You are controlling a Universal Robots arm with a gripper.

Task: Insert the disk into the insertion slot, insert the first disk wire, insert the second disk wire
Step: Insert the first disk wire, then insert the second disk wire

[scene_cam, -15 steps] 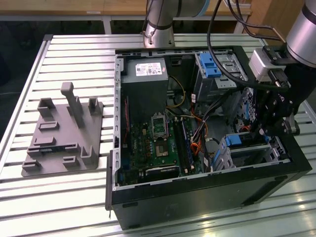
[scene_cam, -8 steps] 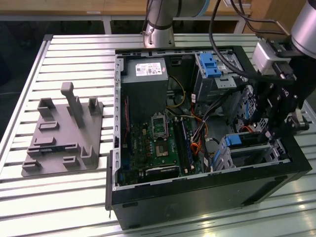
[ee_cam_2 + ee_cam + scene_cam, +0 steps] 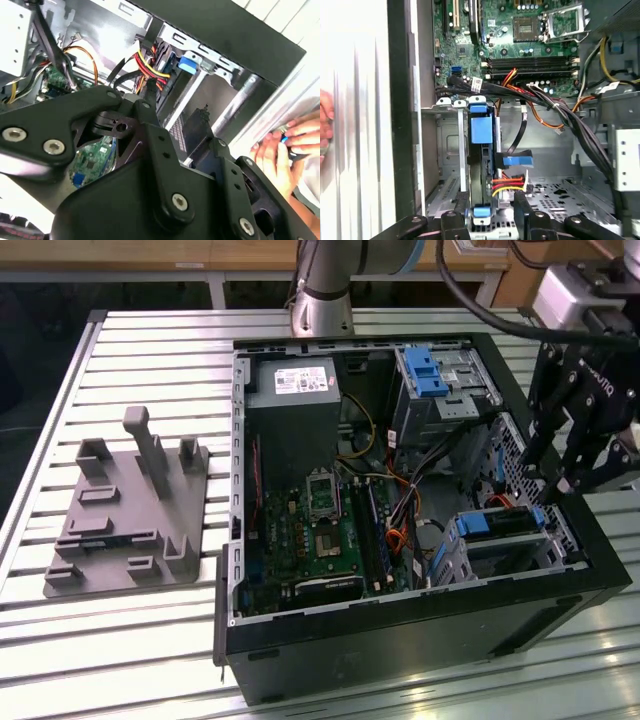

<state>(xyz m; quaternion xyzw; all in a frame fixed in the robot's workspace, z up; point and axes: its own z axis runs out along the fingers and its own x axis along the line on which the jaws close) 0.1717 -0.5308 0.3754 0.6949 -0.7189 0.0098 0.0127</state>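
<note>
One disk (image 3: 480, 150) stands seated in the insertion slot (image 3: 447, 150) — fingers (image 3: 457, 220) spread, straddling its blue end. Wire steps look in hand; the red-yellow power connector (image 3: 509, 182) beside it likely needs precise pinching.

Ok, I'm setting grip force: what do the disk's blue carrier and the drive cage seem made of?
The blue carrier looks like moulded plastic: saturated colour, soft sheen. The drive cage looks like bare sheet metal: dull grey, punched holes, folded tabs.

Case (image 3: 400, 640) flat on the counter (image 3: 150, 660), fixture plate (image 3: 130, 510) off to the exterior view's left; disk (image 3: 500, 523) in the insertion slot (image 3: 520, 555), claw (image 3: 562, 488) just above.
</note>
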